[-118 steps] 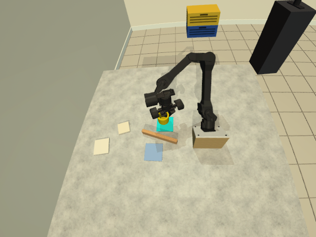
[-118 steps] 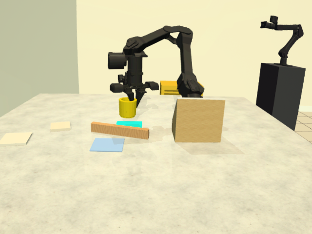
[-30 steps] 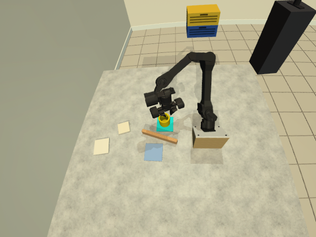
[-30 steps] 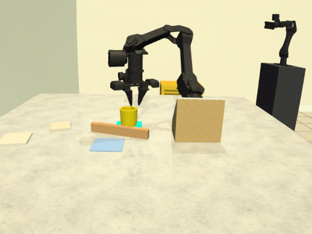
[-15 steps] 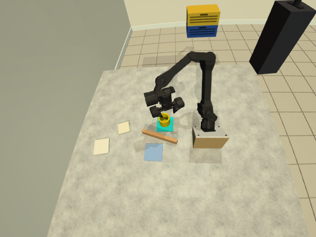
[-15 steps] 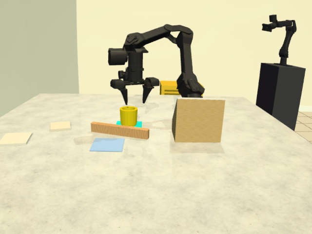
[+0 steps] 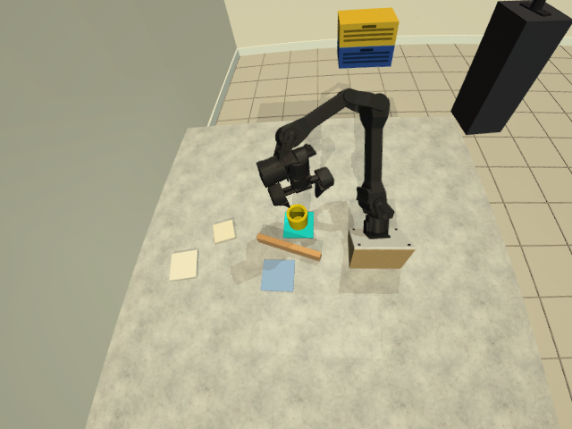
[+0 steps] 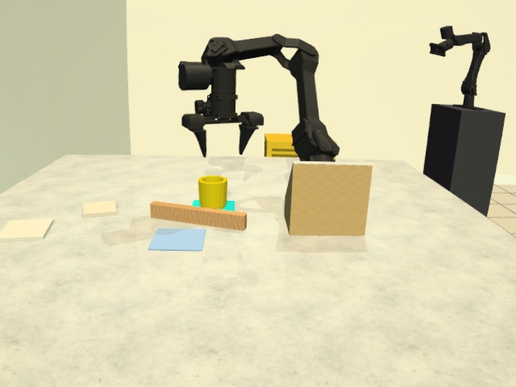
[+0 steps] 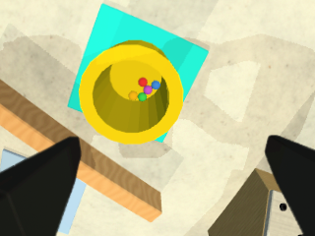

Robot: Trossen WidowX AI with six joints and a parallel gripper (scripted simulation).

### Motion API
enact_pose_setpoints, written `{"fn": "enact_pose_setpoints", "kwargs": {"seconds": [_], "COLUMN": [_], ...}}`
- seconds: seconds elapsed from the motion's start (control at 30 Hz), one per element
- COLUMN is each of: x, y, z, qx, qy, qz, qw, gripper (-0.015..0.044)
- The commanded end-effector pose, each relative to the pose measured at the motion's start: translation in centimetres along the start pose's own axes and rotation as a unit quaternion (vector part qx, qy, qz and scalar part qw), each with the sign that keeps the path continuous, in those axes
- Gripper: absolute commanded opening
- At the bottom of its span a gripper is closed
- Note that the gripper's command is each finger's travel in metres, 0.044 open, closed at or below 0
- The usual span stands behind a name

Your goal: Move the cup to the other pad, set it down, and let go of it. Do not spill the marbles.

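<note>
The yellow cup (image 7: 298, 224) (image 8: 213, 193) (image 9: 132, 117) stands upright on the turquoise pad (image 7: 291, 233) (image 8: 230, 205) (image 9: 189, 55). Several coloured marbles (image 9: 148, 89) lie on its floor in the wrist view. The other pad, light blue (image 7: 277, 275) (image 8: 177, 239) (image 9: 72, 208), is bare and lies on the near side of a wooden bar. My gripper (image 7: 303, 200) (image 8: 222, 155) (image 9: 175, 145) is wide open and empty, pointing down. Its fingertips are above the cup's rim and behind the cup as the exterior camera sees it, not touching it.
The low wooden bar (image 7: 289, 247) (image 8: 197, 215) (image 9: 113, 173) lies slantwise between the two pads. The arm's wooden base block (image 7: 382, 257) (image 8: 329, 200) (image 9: 242, 208) stands to the right. Two cream tiles, one smaller (image 7: 223, 231) (image 8: 100, 208) and one larger (image 7: 183, 264) (image 8: 27, 229), lie to the left.
</note>
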State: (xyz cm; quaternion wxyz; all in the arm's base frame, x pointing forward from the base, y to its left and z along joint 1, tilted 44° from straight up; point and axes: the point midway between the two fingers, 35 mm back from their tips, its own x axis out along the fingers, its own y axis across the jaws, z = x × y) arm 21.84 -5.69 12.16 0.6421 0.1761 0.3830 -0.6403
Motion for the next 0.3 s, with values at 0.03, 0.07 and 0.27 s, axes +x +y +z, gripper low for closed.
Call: {"fn": "enact_pose_setpoints", "kwargs": {"seconds": [0.03,0.07,0.27], "x": [-1.5,-1.9,-1.9], "y": [0.1,0.0,0.0], "z": [0.0,0.0,0.0], "qx": [0.003,0.004,0.001], "qy": [0.001,0.001,-0.001], "qz": [-0.001,-0.001,0.001], "qw": [1.000,1.000,1.000], "gripper": [0.0440,0.0440,0.0440]}}
